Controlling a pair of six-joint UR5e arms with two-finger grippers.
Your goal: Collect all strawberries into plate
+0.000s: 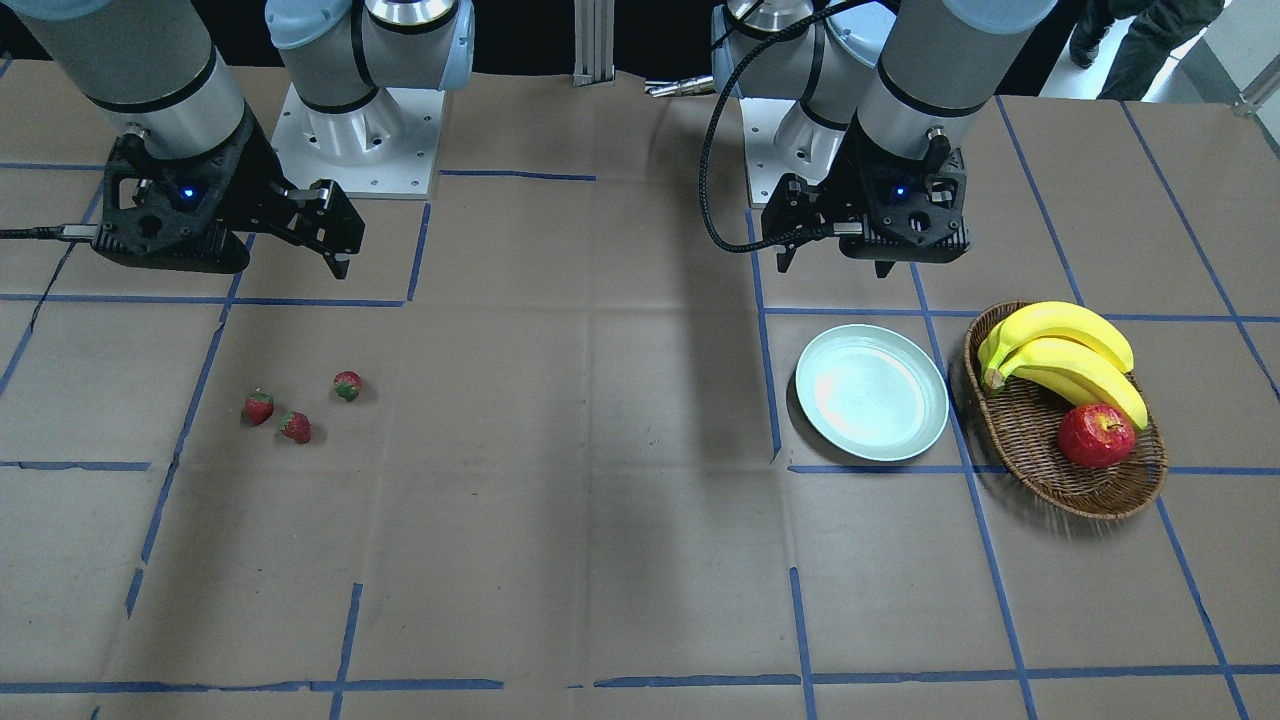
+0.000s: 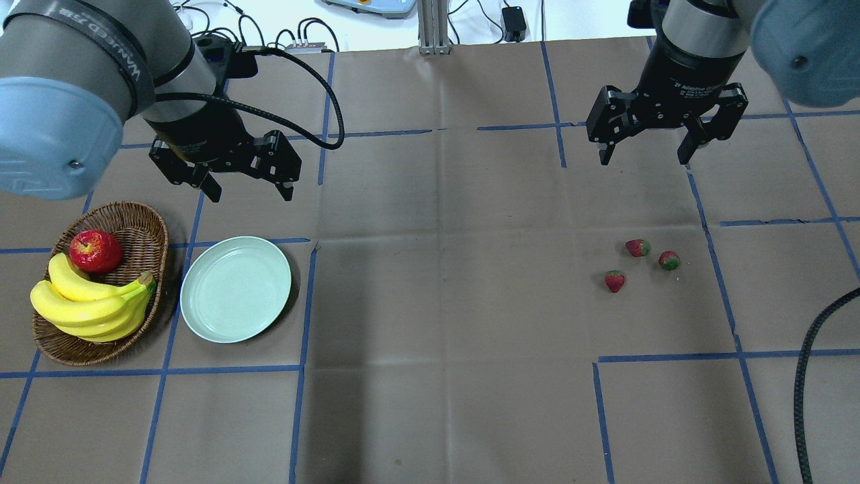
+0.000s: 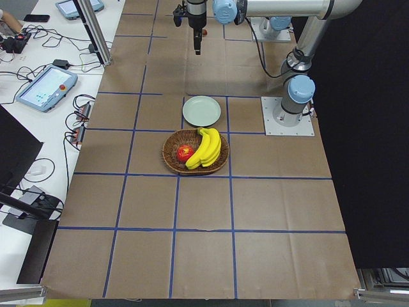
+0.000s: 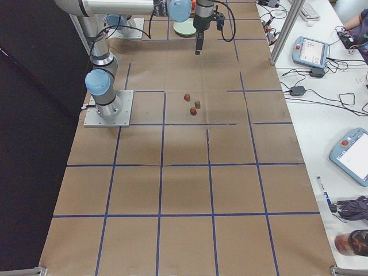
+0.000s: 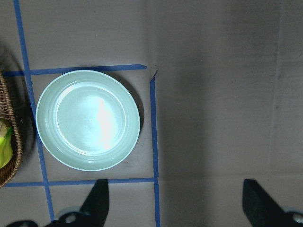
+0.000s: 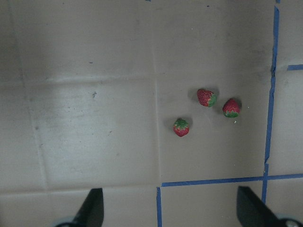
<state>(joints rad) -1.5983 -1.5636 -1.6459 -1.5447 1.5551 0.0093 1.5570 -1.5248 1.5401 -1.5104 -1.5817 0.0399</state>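
Observation:
Three small red strawberries with green caps lie close together on the brown table: one [image 2: 615, 280], one [image 2: 637, 247] and one [image 2: 668, 260]. They also show in the right wrist view [image 6: 181, 127] and the front view [image 1: 295, 427]. The pale mint-green plate [image 2: 201, 312] sits bare beside the basket, also in the left wrist view [image 5: 52, 142]. My right gripper [image 2: 650, 153] is open and hangs above the table, behind the strawberries. My left gripper [image 2: 248, 195] is open and hangs just behind the plate. Both are empty.
An oval wicker basket [image 2: 144, 218] left of the plate holds a bunch of bananas [image 2: 91, 309] and a red apple [image 2: 96, 251]. Blue tape lines grid the table. A black cable [image 2: 806, 376] lies at the right edge.

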